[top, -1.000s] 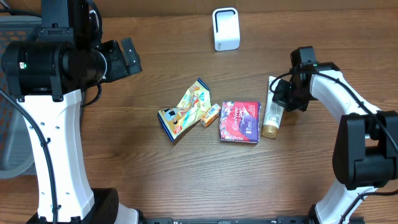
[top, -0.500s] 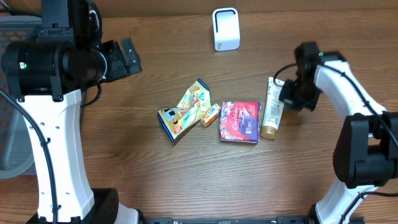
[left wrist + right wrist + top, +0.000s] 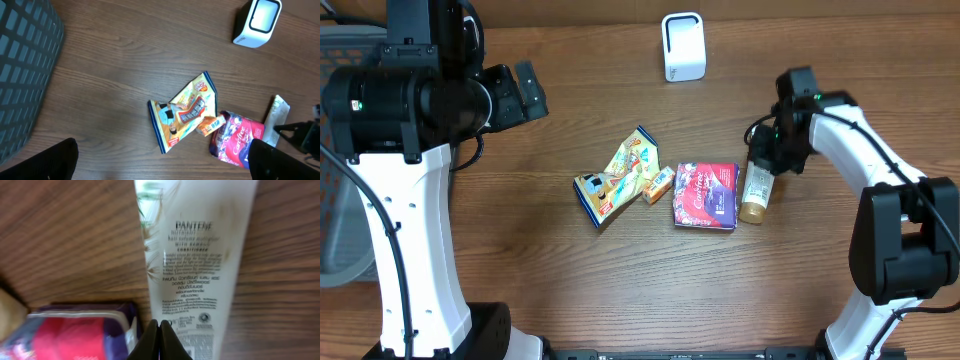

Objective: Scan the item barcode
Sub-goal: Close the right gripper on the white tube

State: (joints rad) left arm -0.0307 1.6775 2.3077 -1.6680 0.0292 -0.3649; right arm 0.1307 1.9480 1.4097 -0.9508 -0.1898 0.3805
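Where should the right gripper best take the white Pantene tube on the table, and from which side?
Probably from above, jaws across the width of the Pantene tube, on the half away from its gold cap. It lies flat, and beside the cap the purple box sits close, leaving a finger little room.

Overhead cam straight down on table; L wrist high, same snack bag; R wrist close on tube.
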